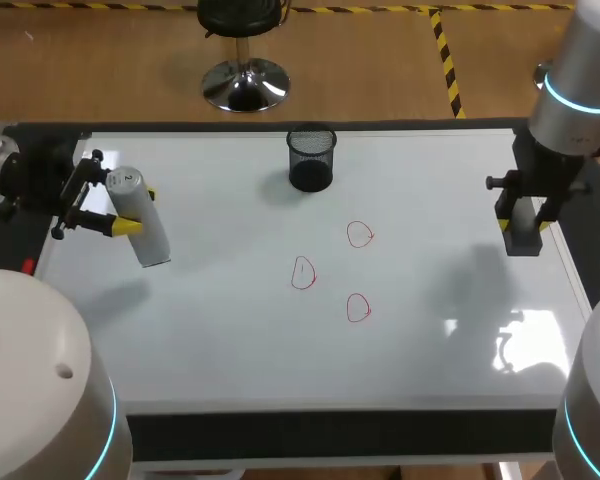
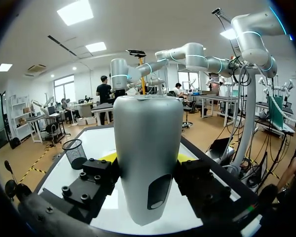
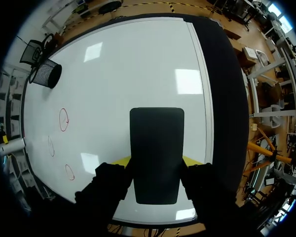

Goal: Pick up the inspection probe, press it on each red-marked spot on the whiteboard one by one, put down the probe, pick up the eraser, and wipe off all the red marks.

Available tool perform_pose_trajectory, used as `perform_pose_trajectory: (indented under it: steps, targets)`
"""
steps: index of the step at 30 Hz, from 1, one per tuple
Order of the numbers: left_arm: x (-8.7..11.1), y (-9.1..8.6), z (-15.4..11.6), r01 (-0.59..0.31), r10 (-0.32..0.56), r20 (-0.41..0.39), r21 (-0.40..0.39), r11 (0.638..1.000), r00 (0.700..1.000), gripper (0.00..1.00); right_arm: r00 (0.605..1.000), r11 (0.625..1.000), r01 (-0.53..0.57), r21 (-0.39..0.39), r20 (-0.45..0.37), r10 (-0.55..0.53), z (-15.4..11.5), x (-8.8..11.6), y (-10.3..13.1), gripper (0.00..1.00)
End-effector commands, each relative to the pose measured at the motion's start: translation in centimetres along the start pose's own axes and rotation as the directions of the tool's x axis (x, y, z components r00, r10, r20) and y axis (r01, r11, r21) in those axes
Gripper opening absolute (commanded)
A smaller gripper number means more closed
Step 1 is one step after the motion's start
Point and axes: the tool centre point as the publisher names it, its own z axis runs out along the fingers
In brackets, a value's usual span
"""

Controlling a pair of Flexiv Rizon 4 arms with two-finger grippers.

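Where the probe is: the silver, rounded probe [image 1: 152, 238] sits in the left gripper [image 1: 138, 212] over the left part of the whiteboard [image 1: 230, 340], tilted, with its lower end towards the near side.
Left gripper: its yellow-tipped fingers [image 1: 127, 227] press on the probe from two sides; in the left wrist view the probe [image 2: 148, 148] stands up between the black finger blocks of the gripper [image 2: 147, 165], clamped on both flanks.
Probe and board: a soft shadow lies on the board nearer than the probe; its end is clear of the surface.
Right gripper: the right gripper [image 1: 525, 222] hangs at the right edge of the whiteboard, fingers closed on the dark eraser [image 1: 523, 236].
Eraser: in the right wrist view the eraser [image 3: 156, 148] is a dark rounded block gripped on its two long sides by the gripper [image 3: 156, 165], with the white surface [image 3: 118, 64] beyond it.
Red marks: three red marks [image 1: 359, 235], drawn as small rings, lie right of the board's middle, one farther, one nearer and one to their left; all are well apart from both grippers. They also show beside the eraser in the right wrist view [image 3: 63, 119].
Mesh cup: a black mesh cup [image 1: 312, 158] stands upright at the far edge of the board, near its middle, farther than the marks.
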Motion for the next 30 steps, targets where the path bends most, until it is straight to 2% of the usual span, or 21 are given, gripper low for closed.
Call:
perform_pose_trajectory:
  steps: [1, 5, 11, 19, 24, 30]
  targets:
    - [0.1, -0.2, 0.0, -0.002, 0.002, 0.003, -0.002, 1.000, 1.000, 0.00, 1.000, 1.000, -0.023, -0.008, 0.014, 0.023, -0.5, 0.9, -0.7, 0.00]
    - [0.1, -0.2, 0.0, -0.002, 0.002, 0.003, -0.002, 1.000, 1.000, 0.00, 0.997, 0.997, -0.083, 0.003, 0.004, 0.083, -0.9, 1.2, -1.3, 0.00]
    - [0.1, -0.2, 0.0, -0.002, 0.002, 0.003, -0.002, 1.000, 1.000, 0.00, 0.991, 0.991, -0.130, -0.023, 0.008, 0.130, -1.9, 2.4, -2.8, 0.00]
    - [0.1, -0.2, 0.0, -0.002, 0.002, 0.003, -0.002, 1.000, 1.000, 0.00, 0.994, 0.994, -0.106, -0.039, 0.009, 0.107, -2.7, 5.3, -4.8, 0.00]
    - [0.1, -0.2, 0.0, -0.002, 0.002, 0.003, -0.002, 1.000, 1.000, 0.00, 0.985, 0.987, -0.160, -0.005, 0.057, 0.160, -2.2, 7.1, -5.1, 0.00]
    - [0.1, -0.2, 0.0, -0.002, 0.002, 0.003, -0.002, 1.000, 1.000, 0.00, 0.988, 0.989, -0.148, 0.005, 0.045, 0.148, -2.2, 9.3, -5.7, 0.00]
